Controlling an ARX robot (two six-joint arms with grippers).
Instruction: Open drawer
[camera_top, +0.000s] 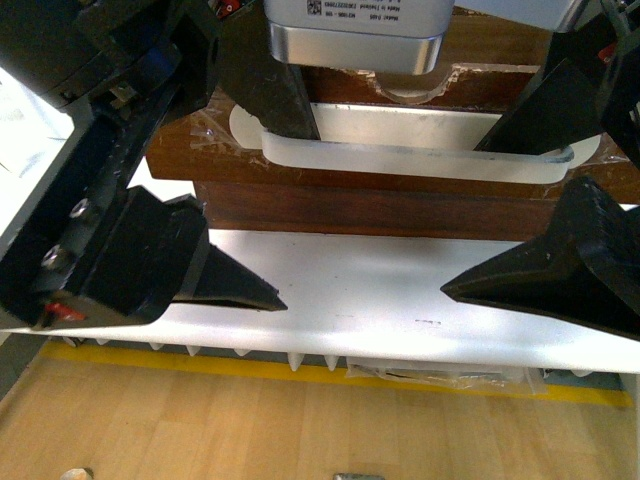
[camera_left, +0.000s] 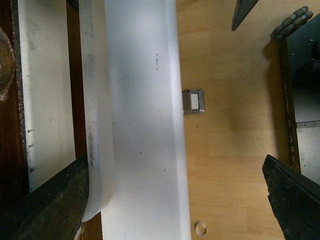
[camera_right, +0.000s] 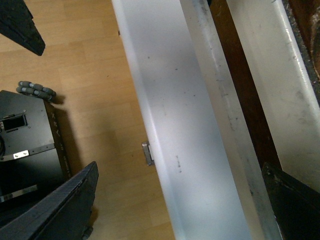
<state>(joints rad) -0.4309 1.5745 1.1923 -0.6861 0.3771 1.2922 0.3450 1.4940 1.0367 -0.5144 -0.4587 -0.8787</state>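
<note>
The dark brown drawer (camera_top: 330, 205) stands at the back of the white table (camera_top: 350, 290), with a half-round notch in its top edge. Its long white bar handle (camera_top: 400, 160) runs across the front, on a taped white plate. My left gripper (camera_top: 290, 220) is open, one finger behind the bar's left end and the other low over the table. My right gripper (camera_top: 462, 220) is open and straddles the bar's right end the same way. The left wrist view shows the handle (camera_left: 95, 125) between the open left gripper's (camera_left: 175, 200) jaws. The right wrist view shows the handle (camera_right: 220, 100) between the right gripper's (camera_right: 180, 205) jaws.
A silver camera housing (camera_top: 350, 35) hangs over the drawer's top. Below the table edge lie wooden floor (camera_top: 300, 430) and a yellow tape line (camera_top: 250, 368). The robot's black wheeled base (camera_right: 25, 135) stands on the floor. A small metal bracket (camera_left: 194, 101) sits at the table's edge.
</note>
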